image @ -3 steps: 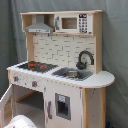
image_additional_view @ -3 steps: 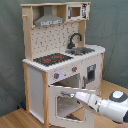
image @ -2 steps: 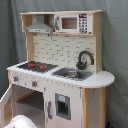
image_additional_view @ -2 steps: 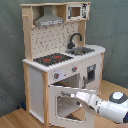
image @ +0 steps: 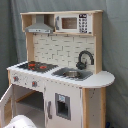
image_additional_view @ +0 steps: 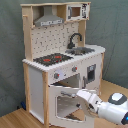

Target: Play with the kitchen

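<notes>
This looks like a robot test set-up in a lab or studio rather than a home: a grey curtain [image: 116,55] hangs as backdrop in both exterior views, the toy kitchen [image_additional_view: 60,65] stands alone on a wooden floor [image_additional_view: 15,119], and a white robot arm [image_additional_view: 107,106] reaches in.

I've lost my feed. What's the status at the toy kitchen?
Gripper at the oven door, jaws open. Kitchen upright, oven door swung open. Nothing in the way.

Grey curtain [image: 116,50] behind; wooden floor [image_additional_view: 20,119], probably laminate.
</notes>
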